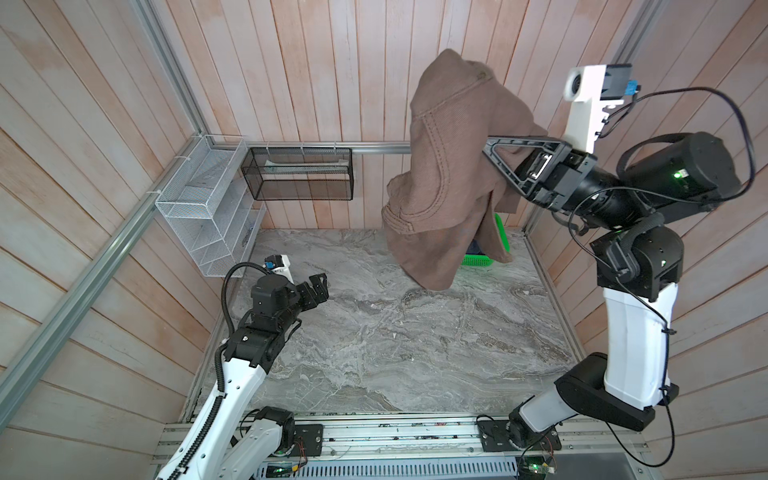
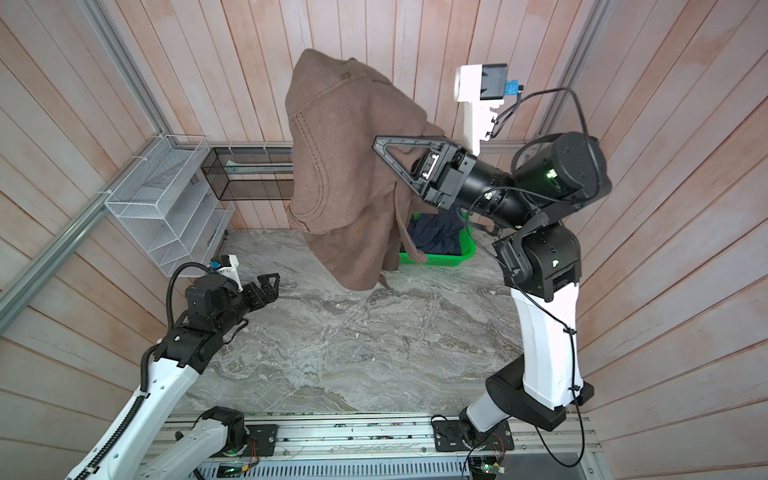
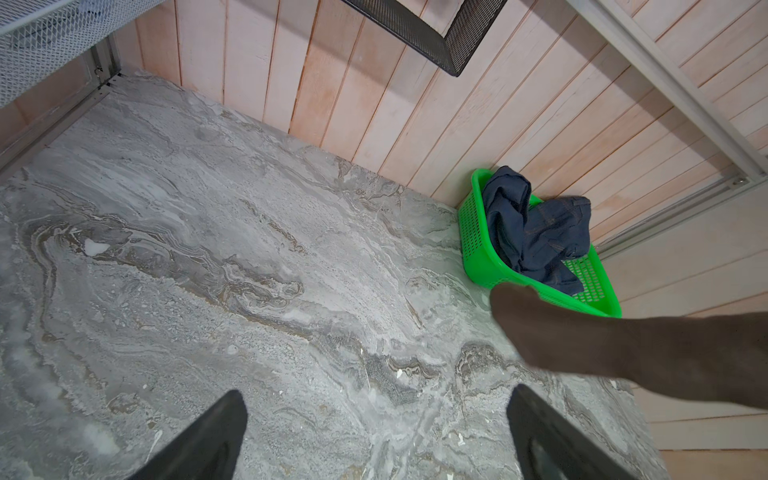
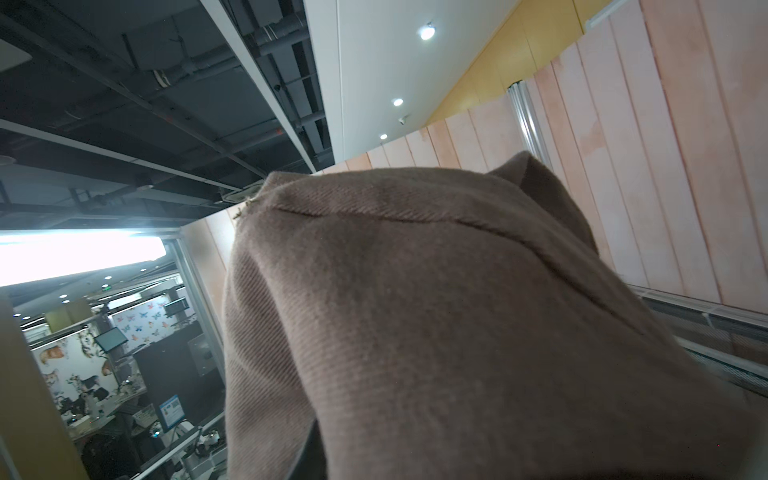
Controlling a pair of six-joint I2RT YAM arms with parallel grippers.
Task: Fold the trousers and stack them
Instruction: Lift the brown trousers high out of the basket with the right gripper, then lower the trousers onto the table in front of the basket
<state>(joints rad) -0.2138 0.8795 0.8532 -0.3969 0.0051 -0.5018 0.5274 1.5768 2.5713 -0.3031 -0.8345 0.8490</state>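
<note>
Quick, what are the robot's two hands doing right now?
Left gripper: open, holding nothing.
Right gripper: closed on the trousers, holding them up.

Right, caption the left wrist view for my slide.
Open left gripper over the table; brown trousers hang near a green basket holding blue denim.

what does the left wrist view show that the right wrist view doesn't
Only the left wrist view: the marble tabletop, the green basket holding the navy denim garment, and the left gripper, open with nothing between its fingers. Only the right wrist view: ceiling lights and an office beyond the enclosure. Both: the trousers, a hanging end in the left, close-up fabric in the right, plus the plank wall.
</note>
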